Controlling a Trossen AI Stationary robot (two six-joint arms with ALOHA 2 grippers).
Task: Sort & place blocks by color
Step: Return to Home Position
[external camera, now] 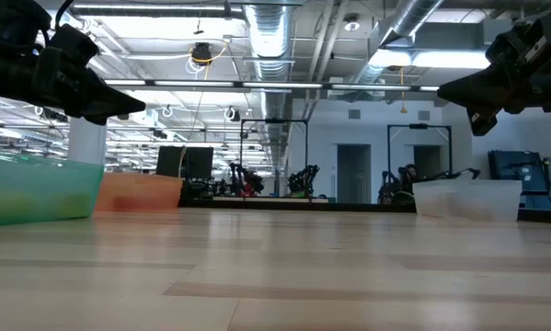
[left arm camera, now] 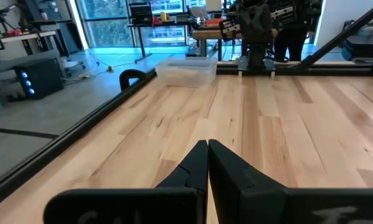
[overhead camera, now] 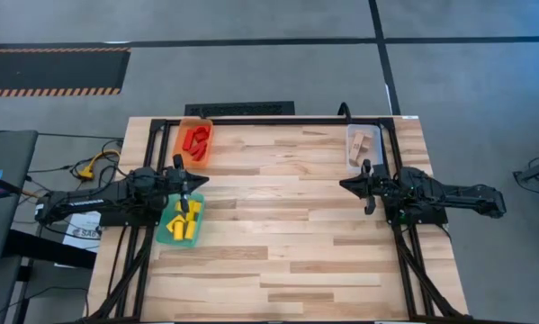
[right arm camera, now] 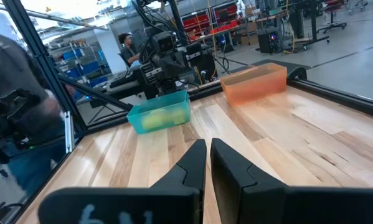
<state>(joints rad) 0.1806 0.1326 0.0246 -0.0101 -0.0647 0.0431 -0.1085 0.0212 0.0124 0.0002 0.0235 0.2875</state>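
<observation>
Red blocks (overhead camera: 195, 139) lie in the orange bin (overhead camera: 184, 151) at the far left. Yellow blocks (overhead camera: 184, 220) fill the teal bin (overhead camera: 167, 236) on the left side. Pale wood blocks (overhead camera: 363, 143) sit in the clear bin (overhead camera: 353, 159) at the far right. My left gripper (overhead camera: 194, 183) hovers shut above the table beside the teal bin, holding nothing; its shut fingers (left arm camera: 208, 163) show in the left wrist view. My right gripper (overhead camera: 352, 184) hovers slightly open just near of the clear bin, also holding nothing (right arm camera: 208, 163).
The wooden tabletop (overhead camera: 287, 225) lies bare between the two arms. A black frame (overhead camera: 278, 121) runs along the far edge and both sides. Beyond the table, a person (right arm camera: 127, 46) sits at a desk in the room.
</observation>
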